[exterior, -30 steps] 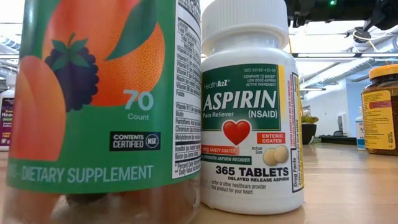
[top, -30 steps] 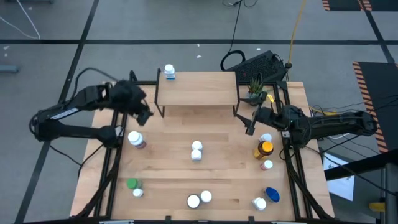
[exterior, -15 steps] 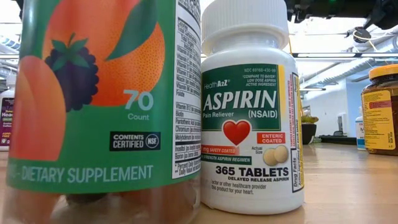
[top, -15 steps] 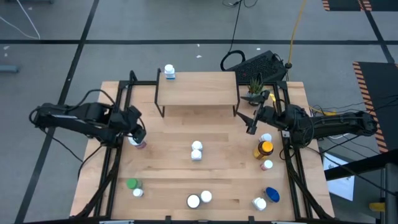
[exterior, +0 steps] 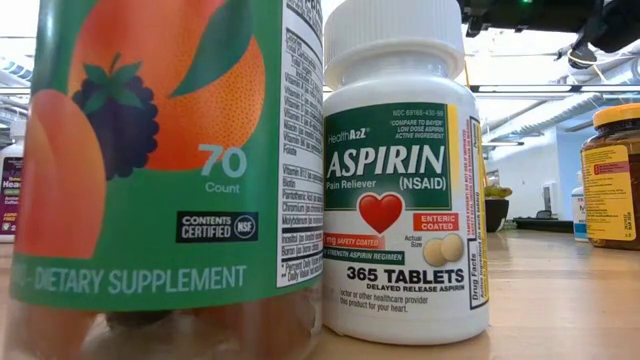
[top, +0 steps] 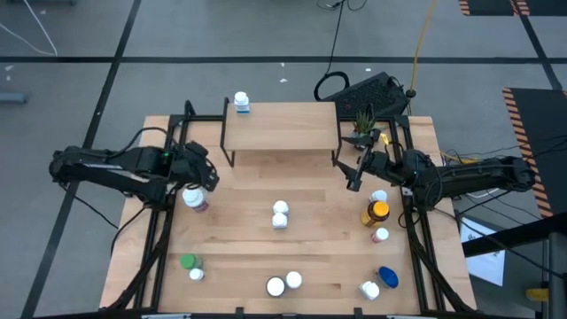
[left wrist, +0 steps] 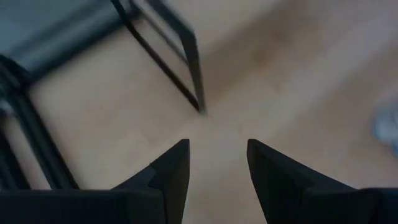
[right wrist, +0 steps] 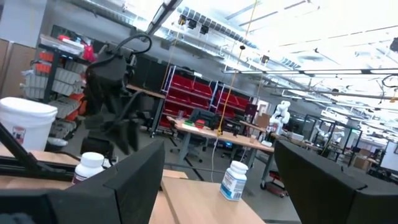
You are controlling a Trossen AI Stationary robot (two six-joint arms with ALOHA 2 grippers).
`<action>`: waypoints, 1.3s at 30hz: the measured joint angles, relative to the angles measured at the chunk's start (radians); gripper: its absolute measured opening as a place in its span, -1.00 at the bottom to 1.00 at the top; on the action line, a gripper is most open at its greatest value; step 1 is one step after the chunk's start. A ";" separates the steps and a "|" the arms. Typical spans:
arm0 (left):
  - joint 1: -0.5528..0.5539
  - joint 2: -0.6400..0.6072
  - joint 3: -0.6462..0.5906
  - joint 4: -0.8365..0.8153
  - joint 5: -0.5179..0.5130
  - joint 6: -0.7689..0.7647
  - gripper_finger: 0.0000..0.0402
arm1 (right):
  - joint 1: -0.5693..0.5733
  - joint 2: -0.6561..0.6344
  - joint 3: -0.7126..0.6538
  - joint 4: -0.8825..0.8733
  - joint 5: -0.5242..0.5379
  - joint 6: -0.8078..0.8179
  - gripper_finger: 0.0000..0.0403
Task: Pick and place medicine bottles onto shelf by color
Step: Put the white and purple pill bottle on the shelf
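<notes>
Here we see the left gripper (top: 205, 174) hanging just above and beside a white-capped bottle with a pink label (top: 194, 198), near the left edge of the table (top: 328, 232); its fingers (left wrist: 174, 167) stand a little apart with only bare wood between them, so it holds nothing. The right gripper (top: 357, 175) waits near the right legs of the shelf (top: 279, 127), its jaws wide and empty. One blue-labelled bottle (top: 241, 102) already stands at the far left corner of the shelf, and the other bottles are spread over the table. We judge that such a bottle is light, stiff plastic, with a smooth round wall that can slip or roll. The best hold is probably across the body just under the cap, with the jaws level, because a high or tilted grip may tip it over.
</notes>
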 joint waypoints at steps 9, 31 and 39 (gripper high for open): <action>0.076 0.043 0.065 0.207 -0.028 0.307 -0.20 | 0.000 0.009 0.000 0.065 -0.014 0.017 0.49; -0.465 0.205 0.230 -0.411 0.089 -0.395 -0.14 | 0.000 0.008 0.000 -0.003 -0.014 0.077 0.49; -0.484 0.204 0.103 -0.411 0.135 -0.525 0.37 | 0.000 0.008 0.000 -0.002 -0.014 0.085 0.49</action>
